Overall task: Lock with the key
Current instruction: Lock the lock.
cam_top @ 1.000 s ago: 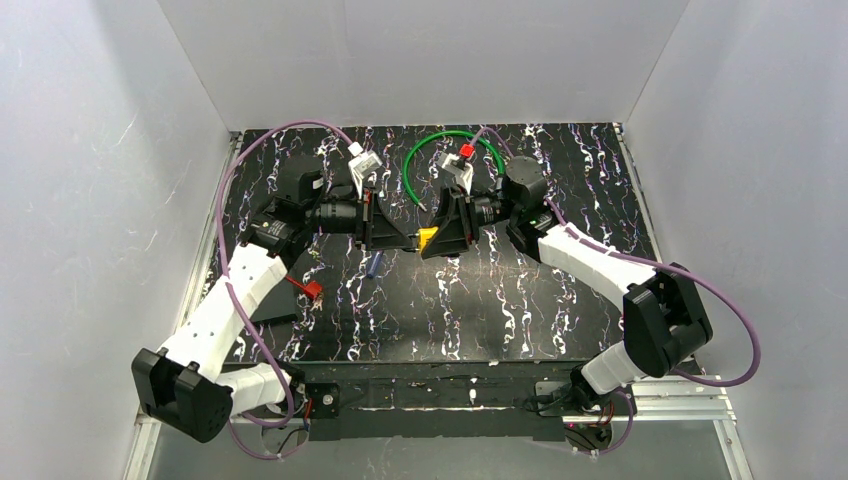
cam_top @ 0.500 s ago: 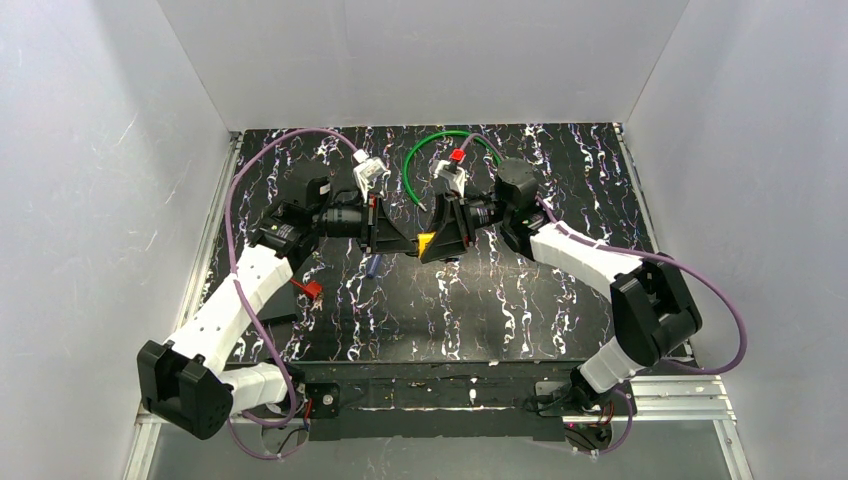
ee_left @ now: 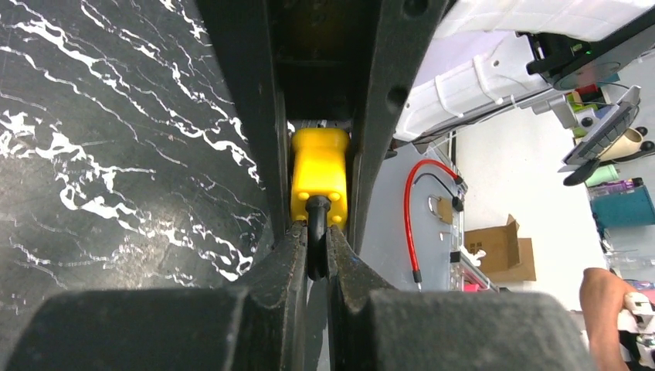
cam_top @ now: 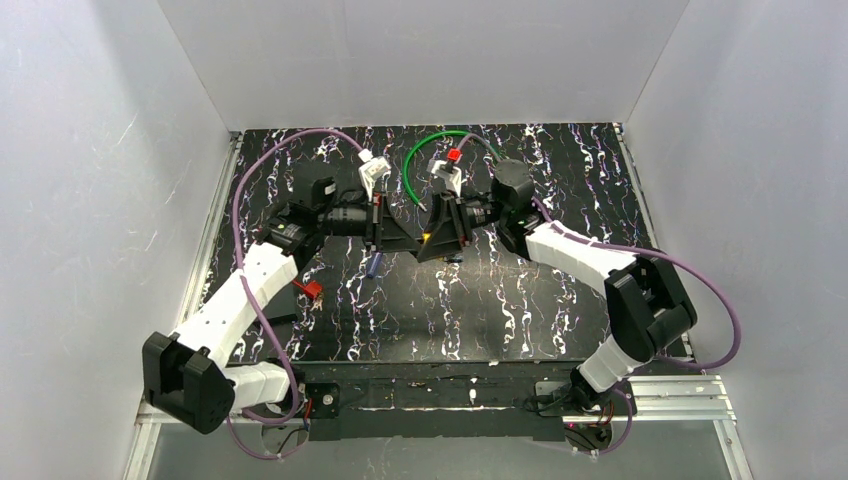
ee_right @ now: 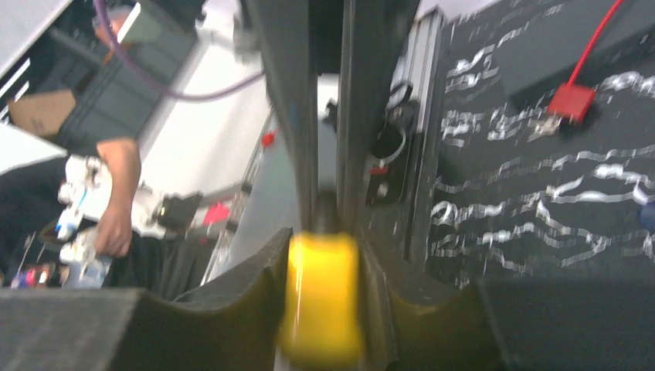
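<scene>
The left tool [ee_left: 316, 233] is clenched on the dark shackle [ee_left: 316, 210] of the lock [ee_left: 318, 171]. The right tool [ee_right: 324, 256] grips the yellow body from the opposite side, so the 2 hold it between them above the tabletop [ee_left: 116, 116]. I cannot make out the key in any view, so I cannot tell if it is inserted. Locking looks not yet done.
</scene>
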`<state>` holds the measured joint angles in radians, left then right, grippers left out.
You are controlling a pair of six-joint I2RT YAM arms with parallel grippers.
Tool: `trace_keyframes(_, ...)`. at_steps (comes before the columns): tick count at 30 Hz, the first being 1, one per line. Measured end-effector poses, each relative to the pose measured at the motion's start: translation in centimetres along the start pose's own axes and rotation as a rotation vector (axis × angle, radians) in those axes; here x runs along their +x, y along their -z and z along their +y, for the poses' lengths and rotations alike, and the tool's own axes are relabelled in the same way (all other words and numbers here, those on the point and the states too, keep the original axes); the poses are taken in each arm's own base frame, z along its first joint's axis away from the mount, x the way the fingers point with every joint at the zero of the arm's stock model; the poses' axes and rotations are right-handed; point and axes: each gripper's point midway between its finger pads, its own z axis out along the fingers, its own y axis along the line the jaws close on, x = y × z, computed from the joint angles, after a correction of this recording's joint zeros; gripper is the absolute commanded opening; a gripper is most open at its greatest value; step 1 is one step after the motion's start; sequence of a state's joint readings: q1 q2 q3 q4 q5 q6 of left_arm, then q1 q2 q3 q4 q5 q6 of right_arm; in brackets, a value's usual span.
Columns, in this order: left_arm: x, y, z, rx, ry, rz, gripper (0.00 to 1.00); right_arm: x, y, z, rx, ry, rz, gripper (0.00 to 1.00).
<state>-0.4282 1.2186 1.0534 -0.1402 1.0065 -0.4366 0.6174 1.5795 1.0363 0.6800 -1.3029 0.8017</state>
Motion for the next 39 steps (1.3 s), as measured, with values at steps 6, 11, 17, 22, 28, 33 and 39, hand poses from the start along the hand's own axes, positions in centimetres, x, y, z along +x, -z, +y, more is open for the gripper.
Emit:
trace_keyframes(6,0.6,-1.0,0.2,0.018,0.013,0.025,0.0,0.4,-0.9,-0.3,-0.019,-0.012,0.016,0.01)
trace_keyframes(11,0.7,-0.8,0.2,0.012,-0.002,0.022,0.0,0.4,-0.8,-0.3,-0.023,-0.003,0.02,0.01)
trace_keyframes(17,0.7,-0.4,0.7,-0.01,-0.038,0.017,0.0,0.5,-0.5,-1.1,0.028,0.019,0.003,0.31)
trace_keyframes(22,0.4,0.4,1.2,-0.002,-0.05,0.01,0.0,-0.5,0.9,-1.1,0.108,0.084,-0.018,0.68)
trace_keyframes(28,-0.3,2.0,2.7,-0.052,-0.012,-0.026,0.0,-2.7,6.3,-1.1,0.227,0.166,-0.083,0.8)
trace_keyframes(33,-0.5,2.7,1.3,-0.008,-0.028,-0.034,0.0,-2.2,7.2,-0.7,0.243,0.191,-0.075,0.8)
trace_keyframes(39,-0.8,3.1,-0.8,0.082,-0.063,-0.037,0.0,-1.9,7.2,0.4,0.246,0.243,-0.061,0.76)
